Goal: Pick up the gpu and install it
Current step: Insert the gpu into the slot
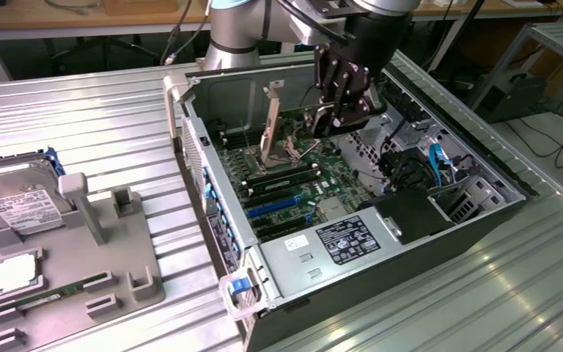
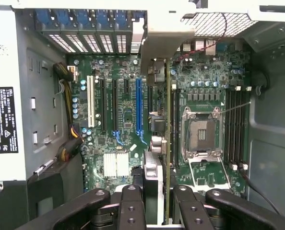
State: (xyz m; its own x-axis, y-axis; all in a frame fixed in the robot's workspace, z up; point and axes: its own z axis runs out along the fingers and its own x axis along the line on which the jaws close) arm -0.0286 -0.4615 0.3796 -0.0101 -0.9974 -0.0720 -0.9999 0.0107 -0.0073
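Observation:
The gpu (image 1: 273, 126) is a thin dark card with a pale bracket strip at one end. It stands on edge inside the open computer case (image 1: 225, 220), above the green motherboard (image 1: 306, 192). My gripper (image 1: 339, 117) reaches down into the case and is shut on the card's end away from the bracket. In the wrist view the gpu (image 2: 167, 139) shows edge-on, running from my gripper (image 2: 157, 194) to its bracket (image 2: 157, 33) at the case's rear slots. It lies between the blue slot (image 2: 138, 108) and the CPU socket (image 2: 200, 134). Whether it sits in a slot I cannot tell.
The power supply (image 1: 345, 240) fills the case's near end and cables (image 1: 413, 172) crowd the exterior view's right side. A grey holder tray (image 1: 115, 257) at the exterior view's left carries a hard drive (image 1: 23, 205) and a green memory stick (image 1: 52, 295).

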